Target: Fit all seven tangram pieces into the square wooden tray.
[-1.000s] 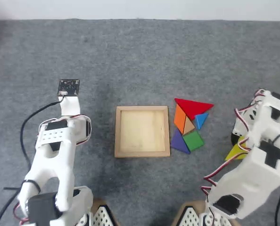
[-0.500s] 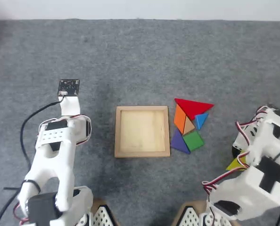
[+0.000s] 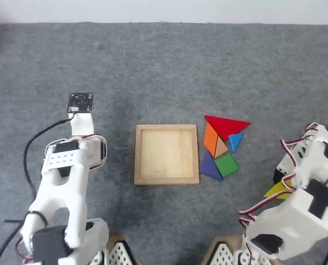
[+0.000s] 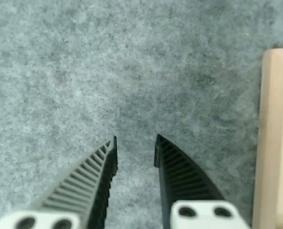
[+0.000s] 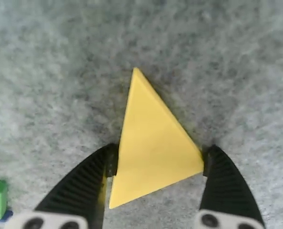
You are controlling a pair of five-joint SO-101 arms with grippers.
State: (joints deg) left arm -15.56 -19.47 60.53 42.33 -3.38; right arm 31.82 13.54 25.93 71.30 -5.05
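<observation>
A grey carpeted bench carries a square wooden tray, which holds nothing, so none of the seven pieces is fitted yet. The left gripper hangs over bare bench beside the tray's rim, jaws a narrow gap apart and holding nothing. Six coloured pieces lie packed together just beside the tray's other side. The seventh, a yellow triangle, lies well apart from them, flat on the bench. The right gripper has its jaws pressed against the triangle's two sides. The triangle's sharpest corner points forward, away from the wrist, and its long axis runs that way too, crosswise to the jaws.
</observation>
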